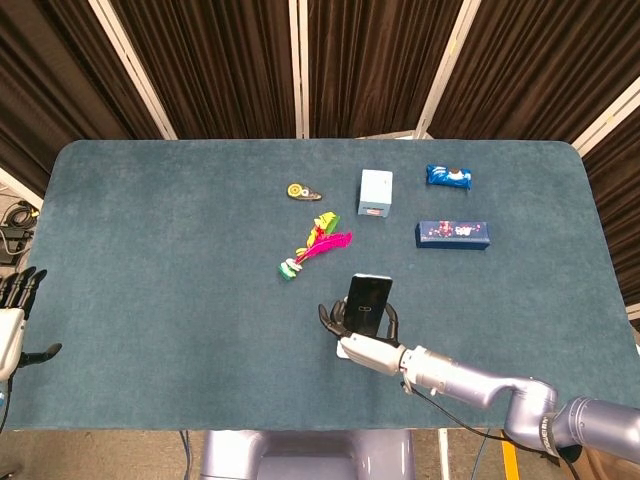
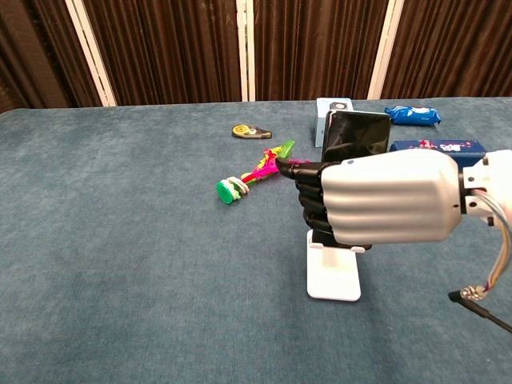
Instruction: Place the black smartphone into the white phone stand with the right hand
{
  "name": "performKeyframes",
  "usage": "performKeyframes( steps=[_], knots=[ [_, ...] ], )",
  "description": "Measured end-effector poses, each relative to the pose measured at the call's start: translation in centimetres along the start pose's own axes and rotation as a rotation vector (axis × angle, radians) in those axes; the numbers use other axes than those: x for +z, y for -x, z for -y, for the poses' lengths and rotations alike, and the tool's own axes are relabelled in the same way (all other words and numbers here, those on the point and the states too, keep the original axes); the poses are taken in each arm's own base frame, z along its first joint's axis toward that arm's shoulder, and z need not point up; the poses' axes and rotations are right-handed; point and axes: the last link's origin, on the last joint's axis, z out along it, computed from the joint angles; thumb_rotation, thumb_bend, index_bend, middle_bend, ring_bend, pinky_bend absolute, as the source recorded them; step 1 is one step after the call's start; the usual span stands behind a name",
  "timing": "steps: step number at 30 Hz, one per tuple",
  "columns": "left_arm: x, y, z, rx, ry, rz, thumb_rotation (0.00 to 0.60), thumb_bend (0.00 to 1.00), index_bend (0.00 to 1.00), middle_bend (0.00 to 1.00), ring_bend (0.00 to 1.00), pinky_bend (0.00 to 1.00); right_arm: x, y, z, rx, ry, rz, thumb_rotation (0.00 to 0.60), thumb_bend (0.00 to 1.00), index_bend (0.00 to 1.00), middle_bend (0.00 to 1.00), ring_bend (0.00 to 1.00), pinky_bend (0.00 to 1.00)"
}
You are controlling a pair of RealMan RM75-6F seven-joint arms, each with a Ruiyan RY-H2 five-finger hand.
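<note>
Right now the right hand [image 2: 376, 210] grips the phone [image 2: 355, 136] upright, long axis vertical, directly above the white stand [image 2: 334, 272], lower edge showing below the hand. The left hand [image 1: 12, 318], far from the stand, hangs unclenched off the table [image 1: 150, 250] edge.

The right robot hand [image 2: 376, 196] is extended over the near middle of the bench, its silver back turned toward the chest camera. Its dark fingers [image 2: 314, 200] are curled closed around the black smartphone [image 2: 356, 136], which is held upright. The right forearm is seen reaching in from the lower right. The left robot hand [image 1: 12, 320] is held at the far left edge, fingers straight and apart, nothing in it.
</note>
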Motion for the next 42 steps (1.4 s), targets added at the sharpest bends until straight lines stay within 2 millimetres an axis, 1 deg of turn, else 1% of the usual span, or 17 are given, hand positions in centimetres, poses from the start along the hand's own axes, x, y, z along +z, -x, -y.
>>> performKeyframes(
  steps=[6,8,11,13,16,18,28,34,37,40,42],
  knots=[
    [0.1,0.0,0.1,-0.003,0.003,-0.002,0.600,0.00,0.00,0.00,0.00,0.00,0.2,-0.4,0.2,0.005,0.000,-0.006,0.600,0.31,0.50,0.50,0.33,0.19],
    [0.0,0.0,0.0,-0.002,0.003,-0.001,0.600,0.00,0.00,0.00,0.00,0.00,0.4,-0.6,0.1,0.011,0.005,-0.009,0.600,0.31,0.48,0.48,0.32,0.19],
    [0.0,0.0,0.1,-0.003,0.003,-0.003,0.600,0.00,0.00,0.00,0.00,0.00,0.5,-0.7,0.0,0.019,0.009,-0.005,0.600,0.30,0.37,0.40,0.27,0.19],
    [0.0,-0.1,0.1,-0.003,0.002,-0.003,0.600,0.00,0.00,0.00,0.00,0.00,0.5,-0.7,0.0,0.028,0.010,-0.003,0.600,0.30,0.29,0.31,0.20,0.18],
    [0.0,-0.1,0.1,-0.004,0.002,-0.002,0.600,0.00,0.00,0.00,0.00,0.00,0.4,-0.8,0.0,0.035,0.013,-0.002,0.600,0.29,0.23,0.25,0.14,0.17],
    [0.0,-0.1,0.1,-0.003,0.003,-0.003,0.600,0.00,0.00,0.00,0.00,0.00,0.4,-0.9,0.0,0.038,0.016,-0.001,0.600,0.29,0.21,0.23,0.13,0.16],
    [0.0,-0.1,0.1,-0.003,0.004,-0.002,0.600,0.00,0.00,0.00,0.00,0.00,0.1,-0.8,0.0,0.047,0.027,0.007,0.600,0.29,0.20,0.21,0.12,0.16],
    [0.0,0.0,0.0,-0.002,0.004,0.000,0.600,0.00,0.00,0.00,0.00,0.00,-0.5,-0.7,-0.1,0.061,0.042,0.011,0.600,0.29,0.20,0.21,0.12,0.16],
    [0.0,-0.1,0.0,-0.004,0.005,0.000,0.600,0.00,0.00,0.00,0.00,0.00,-1.2,-0.7,-0.5,0.078,0.067,0.014,0.600,0.29,0.20,0.21,0.12,0.16],
    [-0.1,-0.2,0.1,-0.010,0.004,-0.004,0.600,0.00,0.00,0.00,0.00,0.00,-2.3,-0.4,-1.0,0.111,0.110,0.019,0.600,0.29,0.20,0.19,0.12,0.16],
    [-0.2,-0.3,0.1,-0.016,0.006,-0.008,0.600,0.00,0.00,0.00,0.00,0.00,-3.4,-0.1,-1.5,0.150,0.155,0.023,0.600,0.29,0.19,0.19,0.12,0.16]
  ],
)
